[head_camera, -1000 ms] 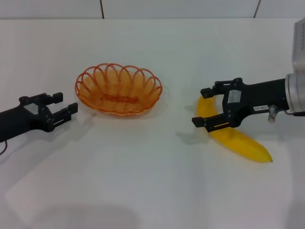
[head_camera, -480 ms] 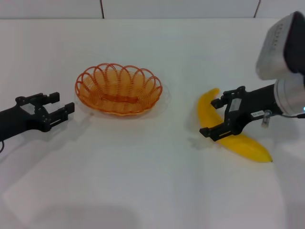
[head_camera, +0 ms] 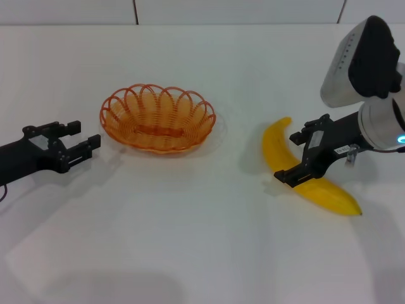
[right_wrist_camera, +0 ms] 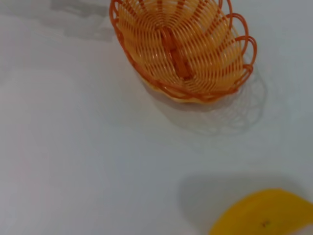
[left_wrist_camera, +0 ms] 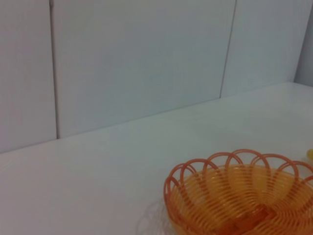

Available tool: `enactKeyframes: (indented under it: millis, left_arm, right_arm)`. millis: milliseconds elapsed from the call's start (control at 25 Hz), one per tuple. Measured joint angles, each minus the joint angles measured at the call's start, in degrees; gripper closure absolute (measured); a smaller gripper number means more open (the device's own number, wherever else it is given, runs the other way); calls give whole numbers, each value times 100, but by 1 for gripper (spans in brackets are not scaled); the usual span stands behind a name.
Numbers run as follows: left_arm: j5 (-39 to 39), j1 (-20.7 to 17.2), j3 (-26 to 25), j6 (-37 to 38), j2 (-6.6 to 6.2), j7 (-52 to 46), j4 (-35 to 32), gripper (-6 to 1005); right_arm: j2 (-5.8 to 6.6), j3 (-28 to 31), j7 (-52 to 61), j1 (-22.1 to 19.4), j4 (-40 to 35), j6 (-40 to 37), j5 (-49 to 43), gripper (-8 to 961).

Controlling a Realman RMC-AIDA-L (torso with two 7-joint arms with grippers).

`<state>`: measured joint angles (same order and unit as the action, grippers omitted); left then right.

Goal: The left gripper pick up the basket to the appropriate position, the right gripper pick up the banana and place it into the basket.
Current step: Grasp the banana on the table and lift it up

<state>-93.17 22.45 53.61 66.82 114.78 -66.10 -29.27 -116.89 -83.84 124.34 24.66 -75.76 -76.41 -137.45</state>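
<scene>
We are straddling the banana (head_camera: 297,171) mid-length with the spread right gripper (head_camera: 301,158); the left gripper (head_camera: 77,140), also released, is waiting left of the basket (head_camera: 157,118).

1. the right gripper (head_camera: 302,158) is carrying a small white label strip at about 3 o'clock from its fingers; its print is showing too small to read.
2. no other text is showing anywhere.

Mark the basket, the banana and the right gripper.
basket (head_camera: 157,118), head view, woven floor.
banana (head_camera: 273,147), head view, upper curved part.
right gripper (head_camera: 299,155), head view, midway between fingertips.
</scene>
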Motion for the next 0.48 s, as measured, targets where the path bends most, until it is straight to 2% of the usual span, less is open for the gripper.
enactKeyframes:
  millis: [480]
  left_arm:
    - [0, 7, 11, -11, 4, 1, 5, 439]
  right_arm:
    - [2, -67, 40, 213, 309, -150, -150, 60]
